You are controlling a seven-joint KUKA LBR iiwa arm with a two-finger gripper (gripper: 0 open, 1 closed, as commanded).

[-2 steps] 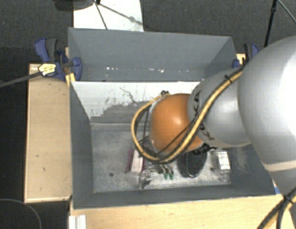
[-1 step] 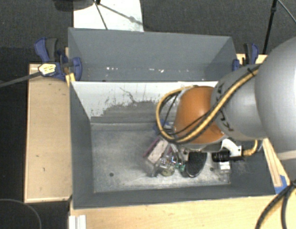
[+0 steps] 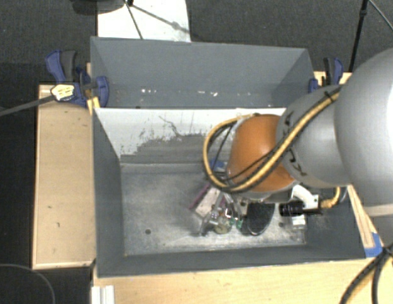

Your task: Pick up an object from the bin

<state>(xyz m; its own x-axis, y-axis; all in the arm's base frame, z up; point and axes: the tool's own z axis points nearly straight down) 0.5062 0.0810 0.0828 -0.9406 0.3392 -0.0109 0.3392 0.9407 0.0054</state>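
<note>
Grey bin (image 3: 152, 233) floor: one black oval (image 3: 258, 219), one maroon strip (image 3: 201, 199) by jaws, whose spread unclear.

The grey metal bin (image 3: 152, 236) is carrying a small heap of loose things on its scuffed floor, close to the near wall and right of the middle. A black oval object (image 3: 257, 219) is lying beside a small silvery-and-green item (image 3: 215, 224). A flat mauve piece (image 3: 201, 199) is resting just left of them, and the white-and-black piece (image 3: 299, 211) to their right is part of the robot's wrist.
</note>
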